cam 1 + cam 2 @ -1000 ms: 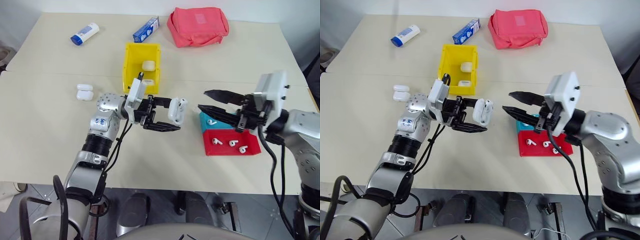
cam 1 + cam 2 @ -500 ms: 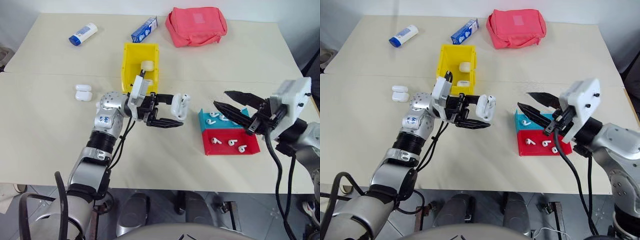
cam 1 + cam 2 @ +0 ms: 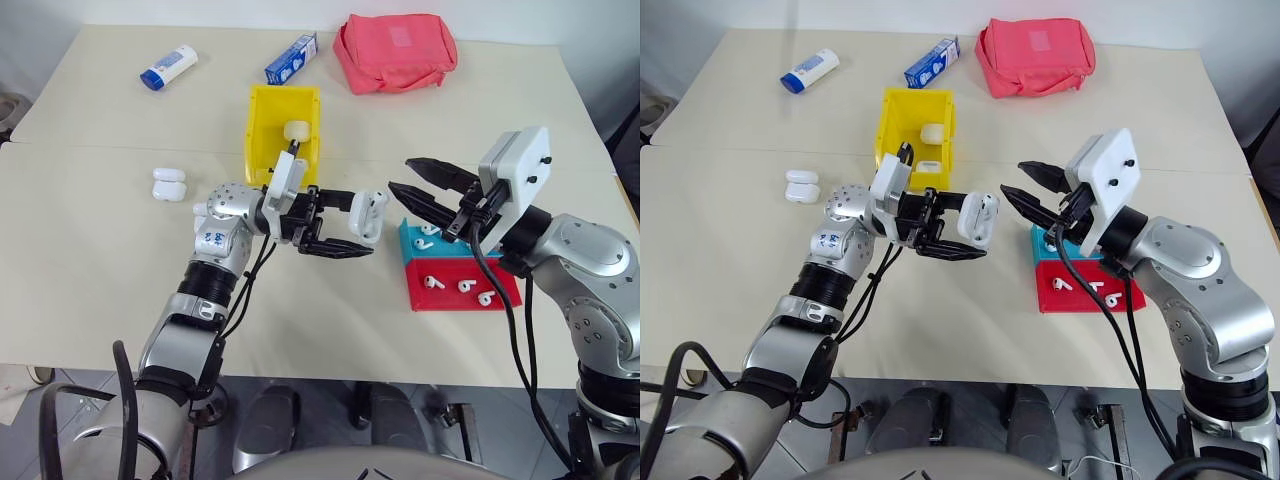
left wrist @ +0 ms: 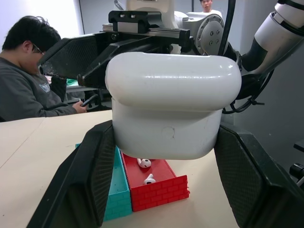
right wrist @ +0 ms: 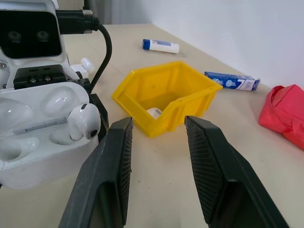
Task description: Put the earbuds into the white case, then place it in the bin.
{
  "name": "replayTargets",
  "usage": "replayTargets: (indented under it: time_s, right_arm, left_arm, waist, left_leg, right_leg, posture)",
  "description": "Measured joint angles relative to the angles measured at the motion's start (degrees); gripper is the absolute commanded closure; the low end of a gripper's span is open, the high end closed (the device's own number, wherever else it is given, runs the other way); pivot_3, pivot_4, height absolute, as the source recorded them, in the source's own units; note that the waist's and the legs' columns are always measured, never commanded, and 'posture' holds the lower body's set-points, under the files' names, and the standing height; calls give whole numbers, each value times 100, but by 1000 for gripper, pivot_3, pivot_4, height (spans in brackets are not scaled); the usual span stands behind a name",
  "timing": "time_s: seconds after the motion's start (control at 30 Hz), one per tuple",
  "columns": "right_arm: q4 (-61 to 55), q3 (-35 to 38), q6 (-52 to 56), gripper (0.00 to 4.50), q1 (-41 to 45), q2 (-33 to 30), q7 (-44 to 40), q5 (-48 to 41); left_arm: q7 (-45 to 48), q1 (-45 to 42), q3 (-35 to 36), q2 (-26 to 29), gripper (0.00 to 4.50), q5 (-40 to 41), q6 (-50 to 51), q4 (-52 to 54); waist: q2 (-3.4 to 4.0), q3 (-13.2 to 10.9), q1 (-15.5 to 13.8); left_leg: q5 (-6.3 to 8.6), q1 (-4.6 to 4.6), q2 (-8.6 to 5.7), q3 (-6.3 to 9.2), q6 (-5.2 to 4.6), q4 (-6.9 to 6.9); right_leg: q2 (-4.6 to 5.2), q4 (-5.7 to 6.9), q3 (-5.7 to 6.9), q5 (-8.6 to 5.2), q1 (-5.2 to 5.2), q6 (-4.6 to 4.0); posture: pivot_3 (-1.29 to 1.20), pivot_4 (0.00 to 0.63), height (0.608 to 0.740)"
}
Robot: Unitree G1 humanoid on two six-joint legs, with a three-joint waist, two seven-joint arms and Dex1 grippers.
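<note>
While the white case [image 3: 367, 214] is clamped between the fingers of the left gripper [image 3: 340, 222] above the table [image 3: 90, 250], the right gripper [image 3: 418, 192] is held just beside it with its jaws spread and nothing between them. From the head views, the case is seen in mid-air between the yellow bin [image 3: 265, 130] and the stacked teal tray [image 3: 410, 240] and red tray [image 3: 500, 297], and its inside can be made out there. Its open lid is revealed by the right wrist view, where one earbud [image 5: 83, 121] is seen seated in the case [image 5: 42, 142] and another socket looks unfilled. A closed-looking back of the case [image 4: 173, 104] is all that is given by the left wrist view, along with two earbuds [image 4: 144, 163] lying in the red tray and a seated person [image 4: 28, 80] behind the table.

Loose earbuds [image 3: 463, 286] in the trays are shown from above by the head views. Other white cases are seen inside the bin [image 3: 296, 131] and on the table at the left [image 3: 168, 184]. A white tube [image 3: 168, 66], a blue box [image 3: 291, 57] and a pink pouch [image 3: 395, 50] are laid along the far edge.
</note>
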State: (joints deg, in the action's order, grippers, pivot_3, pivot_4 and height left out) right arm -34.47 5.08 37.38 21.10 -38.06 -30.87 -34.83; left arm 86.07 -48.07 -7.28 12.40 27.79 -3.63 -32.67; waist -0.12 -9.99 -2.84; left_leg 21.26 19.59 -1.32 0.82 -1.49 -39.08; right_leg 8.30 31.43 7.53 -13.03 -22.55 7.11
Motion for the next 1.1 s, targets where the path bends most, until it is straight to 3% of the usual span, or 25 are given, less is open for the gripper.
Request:
replayTargets:
  time_s: [0.93,1.1]
  right_arm:
    - [-260,-29,160,2692,89,57,-50,-162]
    - [-568,740,190,2692,-471,-267,-75,-322]
  left_arm:
    - [0,-1,1,0,1737,0,-10,-6]
    - [0,-17,0,31,1737,-9,-28,-36]
  waist:
    - [0,0,-1]
    - [0,0,-44]
  left_leg:
    - [0,0,0,0,0,0]
    - [0,8,-2,5,-2,0]
  right_leg:
    - [0,0,0,0,0,0]
    - [2,-6,4,0,1,1]
  posture:
    - [0,150,740]
    - [0,150,740]
